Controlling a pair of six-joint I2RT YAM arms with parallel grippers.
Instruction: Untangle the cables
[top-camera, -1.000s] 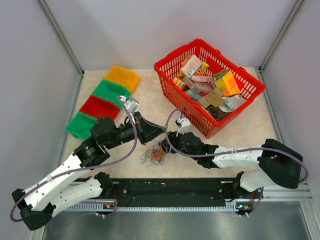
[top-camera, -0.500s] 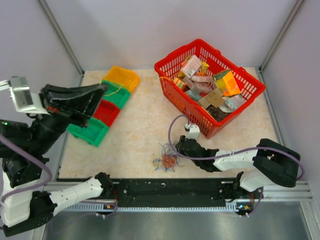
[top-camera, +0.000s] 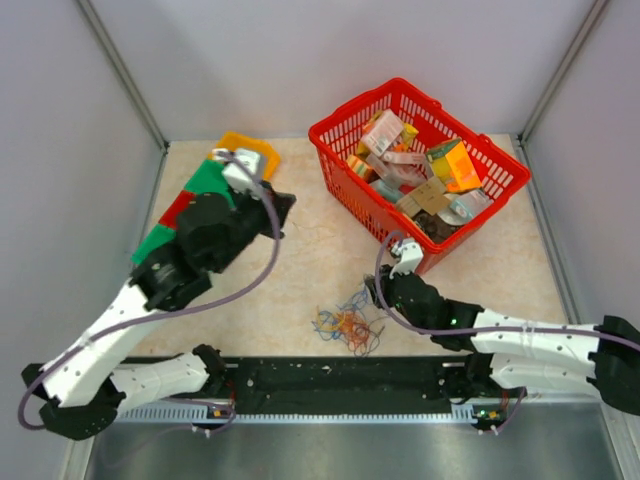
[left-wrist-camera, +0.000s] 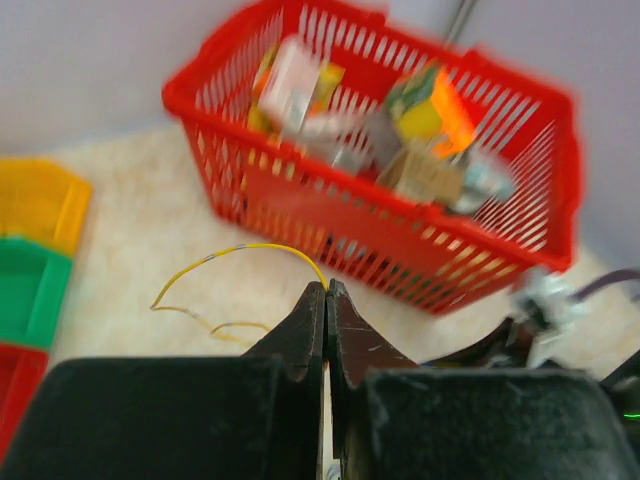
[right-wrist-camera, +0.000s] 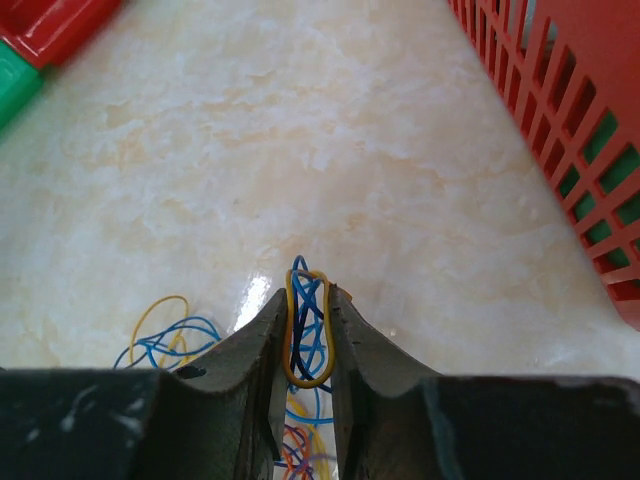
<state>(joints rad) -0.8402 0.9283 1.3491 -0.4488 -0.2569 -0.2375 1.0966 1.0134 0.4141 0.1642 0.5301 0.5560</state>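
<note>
The cables (top-camera: 348, 326) lie as a loose tangle of blue, yellow and orange strands near the table's front edge. My right gripper (top-camera: 376, 292) sits at the tangle's right side. In the right wrist view this gripper (right-wrist-camera: 310, 297) is shut on a yellow loop (right-wrist-camera: 292, 345) and several blue strands (right-wrist-camera: 312, 305), and more of the tangle (right-wrist-camera: 165, 340) lies to the left. My left gripper (top-camera: 284, 203) is raised near the coloured bins. In the left wrist view it (left-wrist-camera: 326, 288) is shut on one yellow cable (left-wrist-camera: 225, 252), which trails off to the left.
A red basket (top-camera: 330, 150) full of packets stands at the back right, close to the right arm's wrist. A row of yellow (top-camera: 250, 150), green (top-camera: 207, 180) and red (top-camera: 176, 208) bins runs along the left side, partly under the left arm.
The right gripper closed on strands of the tangle, which shifted right and spread out. The left arm lifted away from the tangle with the yellow cable and swung over the bins.
</note>
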